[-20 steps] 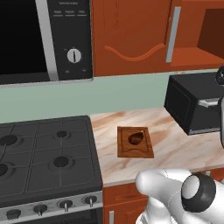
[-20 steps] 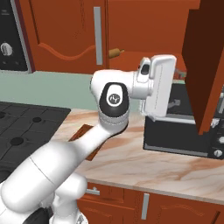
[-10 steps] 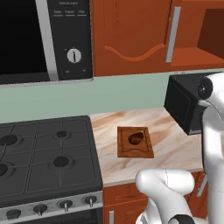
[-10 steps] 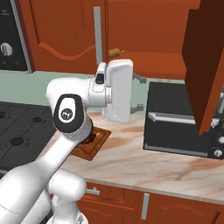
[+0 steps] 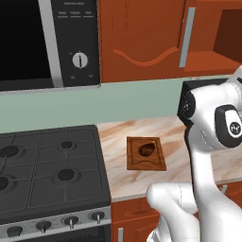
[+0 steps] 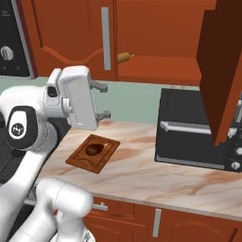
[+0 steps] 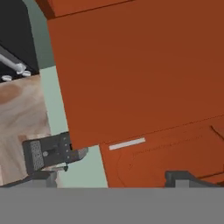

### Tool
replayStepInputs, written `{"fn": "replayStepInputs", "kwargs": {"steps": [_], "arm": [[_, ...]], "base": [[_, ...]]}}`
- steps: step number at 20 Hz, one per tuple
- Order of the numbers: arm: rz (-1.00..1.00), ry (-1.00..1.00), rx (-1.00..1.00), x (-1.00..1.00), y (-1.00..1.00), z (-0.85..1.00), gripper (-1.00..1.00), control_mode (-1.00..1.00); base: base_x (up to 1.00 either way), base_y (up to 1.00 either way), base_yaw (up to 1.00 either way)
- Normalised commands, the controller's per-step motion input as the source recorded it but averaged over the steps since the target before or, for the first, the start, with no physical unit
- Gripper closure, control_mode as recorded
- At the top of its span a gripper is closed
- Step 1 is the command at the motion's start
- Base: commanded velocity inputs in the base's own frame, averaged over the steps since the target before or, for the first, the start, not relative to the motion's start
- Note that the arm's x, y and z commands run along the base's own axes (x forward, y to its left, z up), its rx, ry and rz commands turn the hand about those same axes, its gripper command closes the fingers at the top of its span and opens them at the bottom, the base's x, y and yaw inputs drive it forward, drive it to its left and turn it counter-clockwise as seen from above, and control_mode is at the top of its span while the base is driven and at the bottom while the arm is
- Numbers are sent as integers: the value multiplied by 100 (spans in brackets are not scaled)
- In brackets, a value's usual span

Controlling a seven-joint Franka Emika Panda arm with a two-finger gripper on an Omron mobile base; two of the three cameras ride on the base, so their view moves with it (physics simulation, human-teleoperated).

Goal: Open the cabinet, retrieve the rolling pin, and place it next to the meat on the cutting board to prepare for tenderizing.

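Observation:
The cabinet (image 6: 71,28) has its left door shut and its right door (image 6: 221,71) swung open. Inside, on the shelf, one end of the light-tan rolling pin (image 6: 124,57) pokes out past the shut door's edge. The cutting board (image 6: 93,153) (image 5: 145,153) lies on the counter with the meat (image 6: 93,149) (image 5: 146,149) on it. My gripper (image 6: 101,100) hangs above the board, below the shelf, pointing right, open and empty. In the hand view the gripper (image 7: 113,170) faces the cabinet (image 7: 144,78) from close by.
A black toaster oven (image 6: 198,137) stands on the marble counter (image 6: 151,175) right of the board, under the open door. A gas stove (image 5: 47,170) sits left of the board, and a microwave (image 5: 42,42) hangs above it. Low cabinets (image 6: 156,220) run under the counter.
The arm has swung left, from in front of the toaster oven to above the cutting board. The gripper stayed open. Board, meat and rolling pin have not moved.

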Motion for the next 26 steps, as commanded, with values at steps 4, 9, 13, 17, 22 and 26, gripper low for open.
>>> {"fn": "replayStepInputs", "kwargs": {"steps": [4,9,13,17,22,26], "arm": [[0,-25,12,-20,83,1,-100,-100],[0,-26,17,-18,70,7,-100,-100],[1,-32,20,-7,57,20,-100,-100],[12,-32,21,0,43,27,-100,-100],[21,-29,19,18,32,20,-100,-100],[25,-32,5,29,14,11,-100,-100]], "base": [[0,0,0],[0,0,0],[0,0,0],[0,0,0],[0,0,0],[0,0,0]]}}
